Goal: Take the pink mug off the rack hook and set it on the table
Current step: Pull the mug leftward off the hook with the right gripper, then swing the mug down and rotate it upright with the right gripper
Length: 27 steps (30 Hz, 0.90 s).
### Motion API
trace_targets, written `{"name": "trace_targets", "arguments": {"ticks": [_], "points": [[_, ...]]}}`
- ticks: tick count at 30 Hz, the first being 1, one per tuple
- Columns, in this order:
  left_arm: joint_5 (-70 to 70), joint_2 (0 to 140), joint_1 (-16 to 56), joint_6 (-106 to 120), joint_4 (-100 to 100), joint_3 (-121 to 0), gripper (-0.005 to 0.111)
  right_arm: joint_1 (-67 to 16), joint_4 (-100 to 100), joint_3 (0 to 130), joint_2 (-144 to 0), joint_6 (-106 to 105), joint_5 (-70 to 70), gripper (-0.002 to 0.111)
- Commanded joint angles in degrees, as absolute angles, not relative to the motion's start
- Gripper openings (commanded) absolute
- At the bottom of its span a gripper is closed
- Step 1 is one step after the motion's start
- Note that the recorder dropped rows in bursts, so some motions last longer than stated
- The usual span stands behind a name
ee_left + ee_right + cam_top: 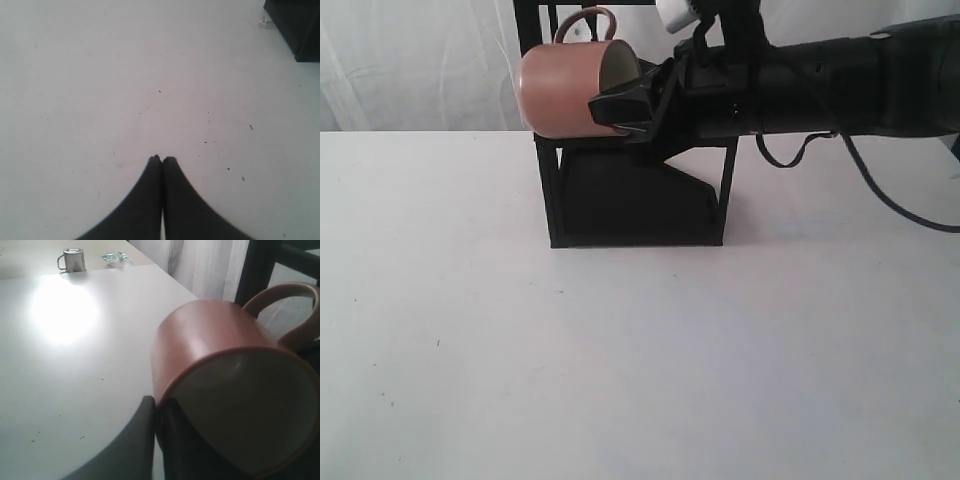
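The pink mug (pixel 565 88) lies on its side high up against the black rack (pixel 635 195), mouth facing right, its thin handle (pixel 588 22) looped upward near the frame top. The hook itself is hidden. My right gripper (pixel 620 110) is shut on the mug's rim, one finger outside the wall and one inside the cream interior; up close, the mug (pixel 210 345) fills the right wrist view with the gripper (pixel 157 407) pinching its rim. My left gripper (pixel 162 160) is shut on nothing, well above the white table (pixel 125 90), away from the mug.
The rack's lower wedge shelf (pixel 640 200) stands on the table (pixel 620 380) right below the mug. A rack corner (pixel 297 25) shows in the left wrist view. A small steel cup (pixel 72 260) and a crumpled wrapper (pixel 116 258) sit on a far surface.
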<state>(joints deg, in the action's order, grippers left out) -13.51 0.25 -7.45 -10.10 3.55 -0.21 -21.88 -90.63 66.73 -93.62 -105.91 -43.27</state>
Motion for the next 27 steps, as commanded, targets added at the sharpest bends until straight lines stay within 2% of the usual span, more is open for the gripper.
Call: {"name": "trace_targets", "arguments": {"ticks": [1, 11, 20, 24, 27], "points": [[-13.36, 0.0, -7.29, -10.3, 3.54, 0.0, 0.0, -21.91, -87.43, 66.71, -92.52, -101.75, -46.08, 0.0], [-13.36, 0.0, -7.29, -10.3, 3.54, 0.0, 0.0, -26.8, -71.11, 66.71, -89.67, -89.12, -45.68, 0.0], [-13.36, 0.0, -7.29, -10.3, 3.54, 0.0, 0.0, -33.65, -70.47, 66.71, -81.85, -86.68, -39.88, 0.0], [-13.36, 0.0, -7.29, -10.3, 3.54, 0.0, 0.0, -34.26, -68.35, 66.71, -80.53, -76.5, -39.74, 0.0], [-13.36, 0.0, -7.29, -10.3, 3.54, 0.0, 0.0, -34.26, -59.53, 66.71, -80.53, -68.75, -43.57, 0.0]]}}
